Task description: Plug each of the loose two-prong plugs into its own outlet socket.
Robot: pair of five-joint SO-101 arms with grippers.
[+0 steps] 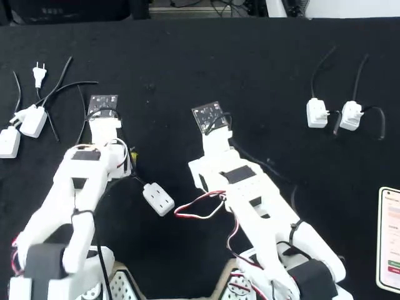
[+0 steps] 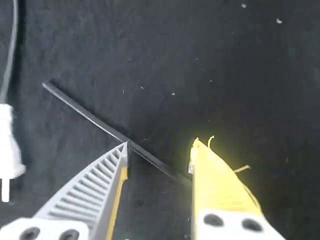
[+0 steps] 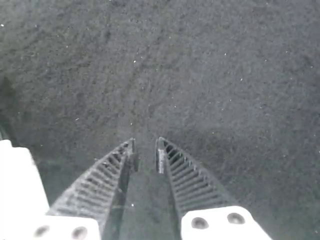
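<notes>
A white outlet socket (image 1: 157,198) lies on the black table between the two arms. My left gripper (image 2: 159,150) is open, one grey and one yellow finger on either side of a thin black cable (image 2: 90,116) that lies on the cloth. Beside it lies a white two-prong plug (image 2: 7,150). In the high view this plug (image 1: 39,74) is hidden under the left arm. Two more white plugs (image 1: 317,113) lie at the far right. My right gripper (image 3: 146,150) hangs over bare cloth, its fingers a narrow gap apart, holding nothing.
Black cables (image 1: 62,90) loop around the left arm's wrist (image 1: 103,106). A phone (image 1: 389,237) lies at the right edge of the table. A white block (image 3: 15,175) shows at the edge of the right wrist view. The table's far middle is bare black cloth (image 1: 250,62).
</notes>
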